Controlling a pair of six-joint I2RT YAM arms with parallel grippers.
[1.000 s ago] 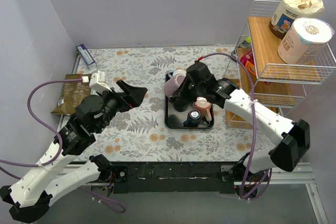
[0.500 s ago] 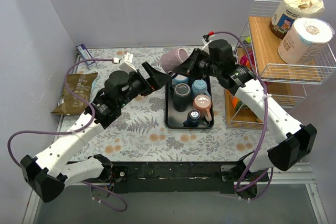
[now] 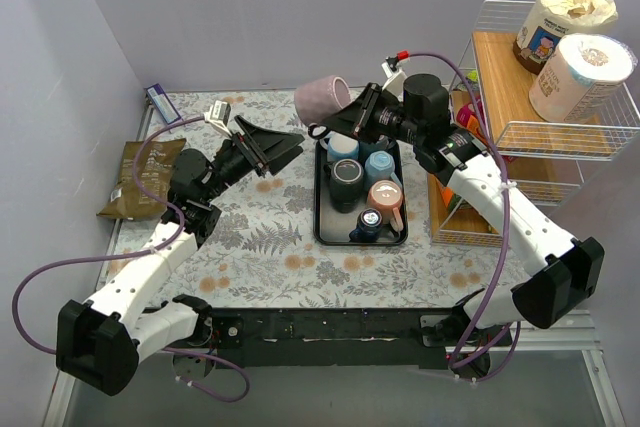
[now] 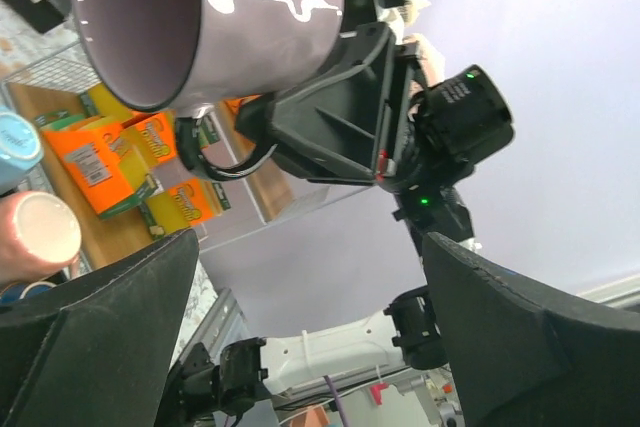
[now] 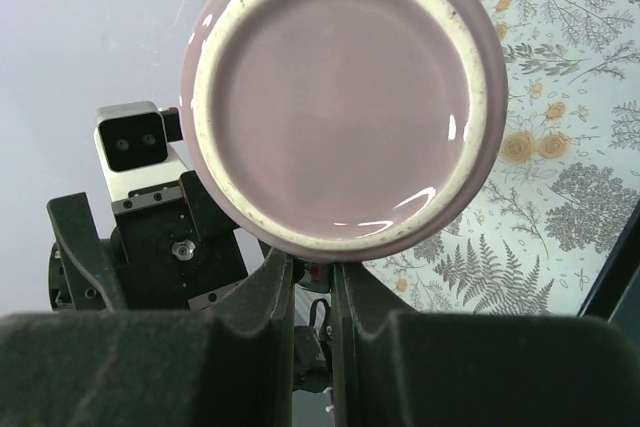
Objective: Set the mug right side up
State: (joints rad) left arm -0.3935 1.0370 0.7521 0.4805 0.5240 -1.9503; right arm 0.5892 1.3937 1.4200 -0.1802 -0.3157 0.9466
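Note:
The mauve mug [image 3: 322, 99] is held in the air above the tray's far end, lying on its side. Its mouth faces my left arm and shows in the left wrist view [image 4: 200, 17]. Its flat base fills the right wrist view [image 5: 345, 97]. My right gripper [image 3: 352, 119] is shut on the mug at its handle side, fingers close together just under the base [image 5: 312, 267]. My left gripper [image 3: 285, 142] is open and empty, a short way left of and below the mug, jaws pointing at it [image 4: 310, 242].
A black tray [image 3: 322, 229] on the floral cloth holds several other mugs. A wire shelf [image 3: 560, 127] with a paper roll and a tub stands at the right, orange boxes below. A brown packet [image 3: 135, 179] and a blue box [image 3: 163, 104] lie at the left.
My right arm has lifted the mug off the tray, up and toward the back. My left arm has risen and swung right until its open jaws face the mug.

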